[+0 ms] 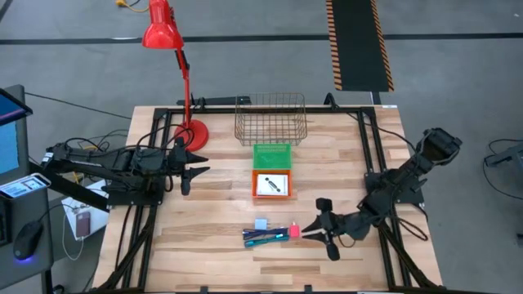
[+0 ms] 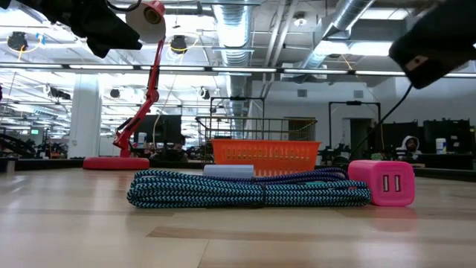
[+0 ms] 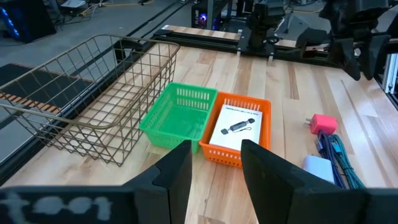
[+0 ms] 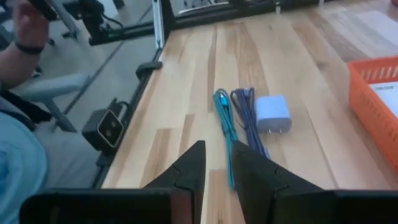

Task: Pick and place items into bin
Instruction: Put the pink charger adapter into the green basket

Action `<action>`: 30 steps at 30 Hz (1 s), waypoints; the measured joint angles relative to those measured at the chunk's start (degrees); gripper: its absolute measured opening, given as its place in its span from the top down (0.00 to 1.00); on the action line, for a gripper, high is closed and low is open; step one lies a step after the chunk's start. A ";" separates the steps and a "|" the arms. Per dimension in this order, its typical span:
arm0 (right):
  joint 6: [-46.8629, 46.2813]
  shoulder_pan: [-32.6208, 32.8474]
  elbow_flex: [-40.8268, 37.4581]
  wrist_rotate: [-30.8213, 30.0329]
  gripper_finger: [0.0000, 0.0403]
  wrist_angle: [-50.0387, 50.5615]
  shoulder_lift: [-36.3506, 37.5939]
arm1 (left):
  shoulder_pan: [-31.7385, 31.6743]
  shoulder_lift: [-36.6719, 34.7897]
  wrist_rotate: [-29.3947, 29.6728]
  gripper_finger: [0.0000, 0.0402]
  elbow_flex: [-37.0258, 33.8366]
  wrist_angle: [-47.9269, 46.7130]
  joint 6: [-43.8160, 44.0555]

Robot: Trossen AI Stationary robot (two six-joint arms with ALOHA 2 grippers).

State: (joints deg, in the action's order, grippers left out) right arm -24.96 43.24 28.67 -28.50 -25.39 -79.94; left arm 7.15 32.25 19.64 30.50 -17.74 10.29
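Observation:
A bundle of blue and green braided cables [image 1: 263, 237] [image 2: 245, 190] lies on the table near its near edge. A small pale blue-white charger [image 1: 261, 223] [image 4: 273, 113] sits beside it and a pink plug block [image 1: 293, 231] [image 2: 387, 182] at its right end. A white card with a black mark [image 1: 273, 185] lies in the orange bin [image 1: 254, 186]. My right gripper [image 1: 315, 231] [image 4: 217, 152] hovers above the table just right of the pink block, open by a narrow gap. The pink block is hidden in the right wrist view. My left gripper [image 1: 189, 169] [image 3: 216, 155] waits open at the table's left.
A green bin [image 1: 272, 153] stands behind the orange one, and a wire basket [image 1: 270, 122] farther back. A red desk lamp [image 1: 176, 49] stands at the far left. Black frame rails run along both table sides. A person's arm [image 4: 18, 93] shows beyond the table's near edge.

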 joint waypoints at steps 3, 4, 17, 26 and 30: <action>-0.03 1.52 0.00 -1.24 0.83 1.95 0.00 | -0.02 0.02 0.00 0.68 0.01 0.00 0.01; -0.03 1.73 0.00 -1.48 0.83 2.66 0.00 | -0.01 0.00 0.00 0.68 0.01 0.02 0.00; -0.01 0.06 0.00 -1.42 0.65 6.78 -0.70 | -0.01 0.00 0.02 0.68 0.01 0.00 0.02; -1.47 -2.74 -0.01 -1.52 0.42 -1.80 -13.15 | 0.01 0.02 0.04 0.68 0.01 -1.94 0.02; -1.54 -2.82 0.00 -1.87 0.39 -4.08 -16.05 | -0.02 0.02 0.07 0.68 0.01 -4.05 0.02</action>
State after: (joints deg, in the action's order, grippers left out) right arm -26.50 40.42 28.67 -30.37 -29.47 -95.99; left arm 7.14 32.27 19.70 30.50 -21.79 10.31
